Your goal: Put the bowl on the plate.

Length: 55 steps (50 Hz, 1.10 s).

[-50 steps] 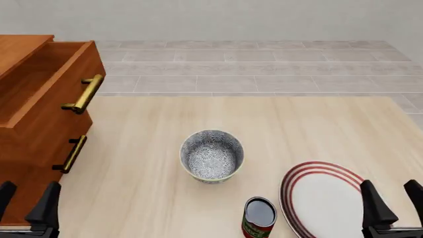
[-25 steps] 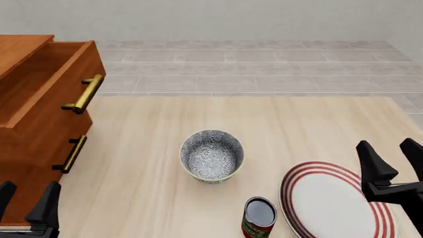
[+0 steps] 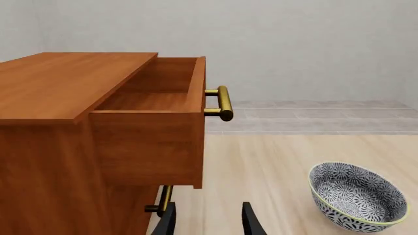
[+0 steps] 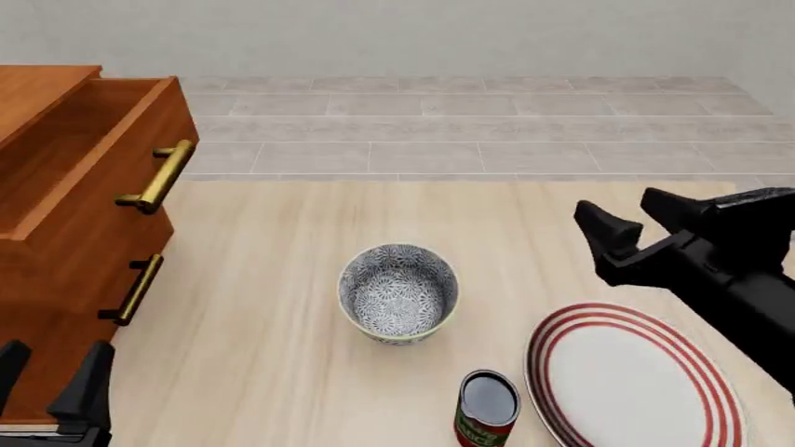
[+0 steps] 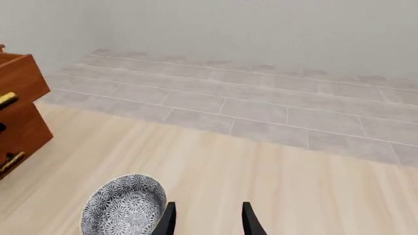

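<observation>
The bowl [image 4: 397, 293], grey-and-white floral with a pale rim, stands upright near the middle of the table; it also shows in the left wrist view [image 3: 357, 203] and the right wrist view [image 5: 123, 206]. The plate [image 4: 627, 382], white with red rings, lies flat at the front right. My right gripper [image 4: 627, 222] hangs open above the table, to the right of the bowl and beyond the plate, fingers pointing left; its fingertips [image 5: 168, 215] frame nothing. My left gripper [image 4: 50, 377] rests open at the front left corner, far from the bowl.
A wooden cabinet [image 4: 74, 233] with brass handles fills the left side, its top drawer [image 3: 156, 98] pulled open. A small dark can [image 4: 486, 408] with a red label stands just left of the plate, in front of the bowl.
My right gripper has risen from the front right corner over the plate and swung left and away, towards the bowl. The left gripper, bowl and plate have stayed put.
</observation>
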### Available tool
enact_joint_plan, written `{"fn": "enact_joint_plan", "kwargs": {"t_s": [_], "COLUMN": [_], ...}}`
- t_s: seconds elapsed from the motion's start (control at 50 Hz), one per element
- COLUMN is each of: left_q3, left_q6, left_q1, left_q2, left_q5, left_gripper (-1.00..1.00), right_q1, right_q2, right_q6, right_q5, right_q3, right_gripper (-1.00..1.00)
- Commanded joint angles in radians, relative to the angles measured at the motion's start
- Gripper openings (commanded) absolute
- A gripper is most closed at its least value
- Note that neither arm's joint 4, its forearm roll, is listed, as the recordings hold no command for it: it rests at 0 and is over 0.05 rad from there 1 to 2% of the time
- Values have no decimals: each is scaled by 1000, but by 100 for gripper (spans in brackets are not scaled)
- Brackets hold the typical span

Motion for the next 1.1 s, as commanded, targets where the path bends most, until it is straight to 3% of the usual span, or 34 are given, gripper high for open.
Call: {"fn": "enact_joint_plan", "kwargs": {"t_s": [0.02, 0.04, 0.24, 0.32, 0.34, 0.4, 0.48, 0.58, 0.64, 0.94, 1.1], "left_q3": [0, 0, 0, 0, 0, 0, 0, 0, 0, 0, 0], "left_q6": [0, 0, 0, 0, 0, 0, 0, 0, 0, 0, 0], "left_q1": [0, 0, 0, 0, 0, 0, 0, 0, 0, 0, 0], "left_q2": [0, 0, 0, 0, 0, 0, 0, 0, 0, 0, 0], "left_q5": [0, 0, 0, 0, 0, 0, 0, 0, 0, 0, 0], "left_gripper": [100, 100, 100, 100, 100, 100, 100, 100, 100, 100, 100], "right_q1": [112, 141, 183, 177, 166, 168, 174, 190, 217, 196, 204], "right_q2": [215, 230, 370, 418, 448, 471, 533, 563, 579, 685, 734], "right_q6": [-47, 2, -32, -32, -1, 13, -11, -7, 34, 12, 36], "right_q5": [73, 86, 194, 231, 254, 273, 312, 316, 314, 329, 316], "right_q3": [-154, -177, -321, -359, -391, -412, -449, -456, -444, -490, -484], "right_gripper": [100, 100, 100, 100, 100, 100, 100, 100, 100, 100, 100]}}
